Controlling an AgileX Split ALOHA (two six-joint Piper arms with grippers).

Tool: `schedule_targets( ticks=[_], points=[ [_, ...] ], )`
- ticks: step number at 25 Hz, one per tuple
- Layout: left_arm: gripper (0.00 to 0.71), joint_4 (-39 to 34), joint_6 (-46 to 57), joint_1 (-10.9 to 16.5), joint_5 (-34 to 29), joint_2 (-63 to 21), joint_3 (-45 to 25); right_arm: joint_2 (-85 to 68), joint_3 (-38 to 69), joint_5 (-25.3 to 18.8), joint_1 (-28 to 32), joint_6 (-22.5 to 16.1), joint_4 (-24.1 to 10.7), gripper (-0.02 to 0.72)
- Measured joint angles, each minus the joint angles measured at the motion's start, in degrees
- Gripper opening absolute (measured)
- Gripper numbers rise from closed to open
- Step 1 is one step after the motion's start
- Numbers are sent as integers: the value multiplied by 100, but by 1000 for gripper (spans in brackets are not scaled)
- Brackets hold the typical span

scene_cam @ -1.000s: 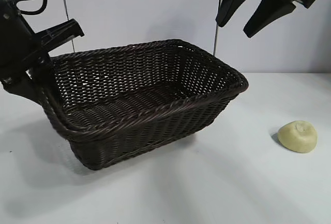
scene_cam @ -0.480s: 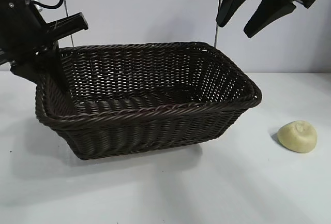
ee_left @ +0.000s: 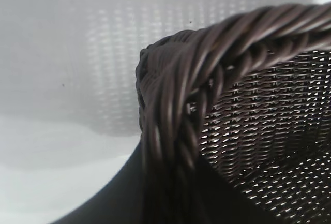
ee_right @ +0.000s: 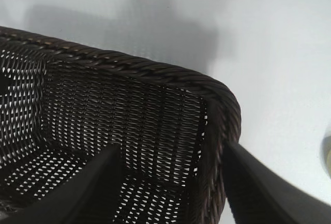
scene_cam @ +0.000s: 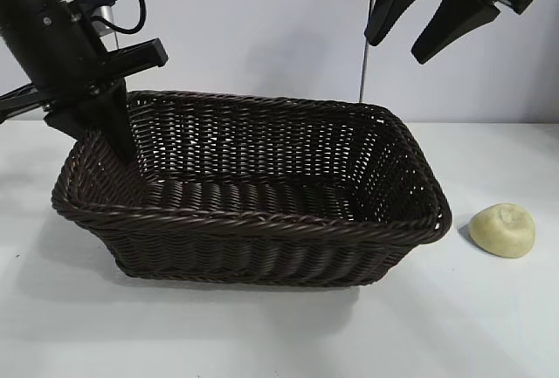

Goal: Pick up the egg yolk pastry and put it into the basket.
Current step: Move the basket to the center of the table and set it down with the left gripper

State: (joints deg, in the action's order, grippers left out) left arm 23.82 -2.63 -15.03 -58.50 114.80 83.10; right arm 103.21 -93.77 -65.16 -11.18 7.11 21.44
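Observation:
The dark brown wicker basket point(scene_cam: 262, 221) sits level on the white table. My left gripper point(scene_cam: 112, 138) is shut on its braided rim point(ee_left: 170, 131) at the back left corner, one finger inside and one outside the wall. The egg yolk pastry point(scene_cam: 502, 230), a small pale yellow dome, lies on the table just right of the basket, apart from it. High above the basket's right end hangs my right gripper point(scene_cam: 421, 20), open and empty. In the right wrist view its fingers point(ee_right: 77, 193) straddle the basket's right corner point(ee_right: 217, 94) from far above.
White table point(scene_cam: 262, 334) with free room in front of the basket and around the pastry. A pale wall stands behind, and two thin vertical poles point(scene_cam: 362, 72) rise at the back.
The basket was turned with its left end nearer the front; it has swung round and settled level, its right end nearer the pastry. My left arm moved right with the rim. The right arm stayed still.

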Motion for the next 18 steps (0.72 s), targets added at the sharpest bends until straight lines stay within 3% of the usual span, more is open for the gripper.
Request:
schedule_targets(
  ticks=[10,18],
  points=[
    [97,127,-46,253,255,328,28,0,0,0,0,0,0,424],
    [97,133,-53,261,340,335,39,0,0,0,0,0,9,424]
  ],
)
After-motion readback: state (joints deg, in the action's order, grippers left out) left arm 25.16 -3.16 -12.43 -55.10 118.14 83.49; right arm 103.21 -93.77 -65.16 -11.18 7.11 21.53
